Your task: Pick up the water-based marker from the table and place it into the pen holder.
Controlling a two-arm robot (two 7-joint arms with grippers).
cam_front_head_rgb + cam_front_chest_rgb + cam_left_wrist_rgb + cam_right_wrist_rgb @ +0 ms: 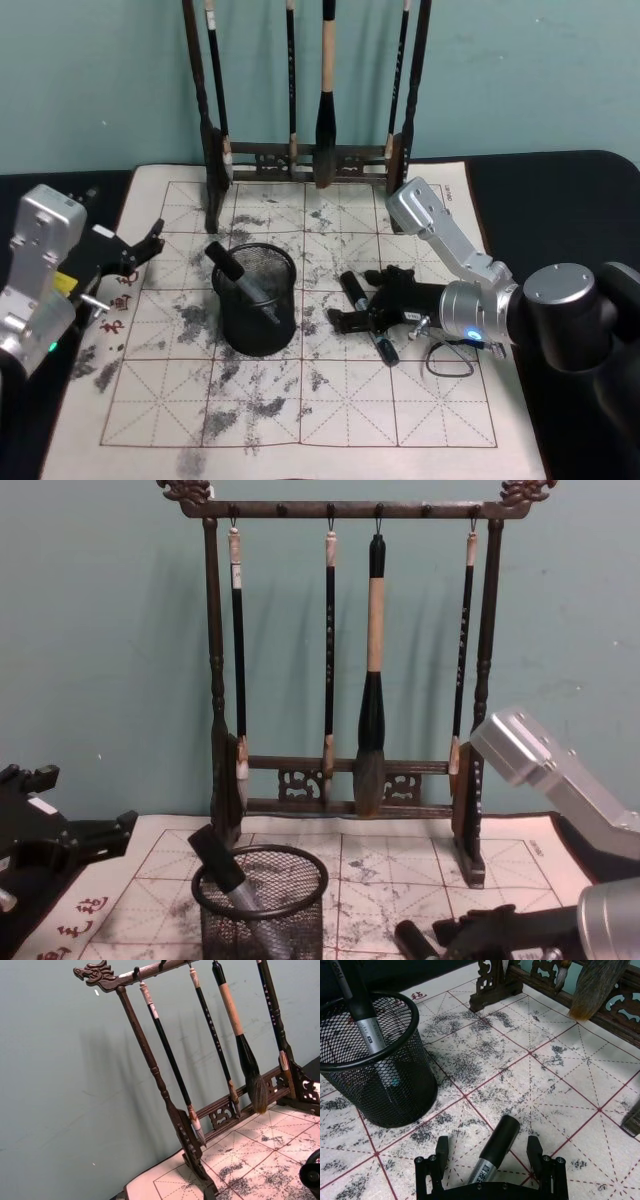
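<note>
I am holding my right gripper (350,302) open around the marker (353,289), lying just beside the pen holder (256,318).

Calligraphy workspace, brush rack (290,764), ink-smudged grid mat (300,400)

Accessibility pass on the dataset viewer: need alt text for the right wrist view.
The right gripper, fingers open, straddles a black-capped marker lying on the ink-smudged grid mat of the table. Nearby stands the black mesh pen holder with another marker leaning inside. The foot of a dark wooden brush rack sits farther off.
</note>
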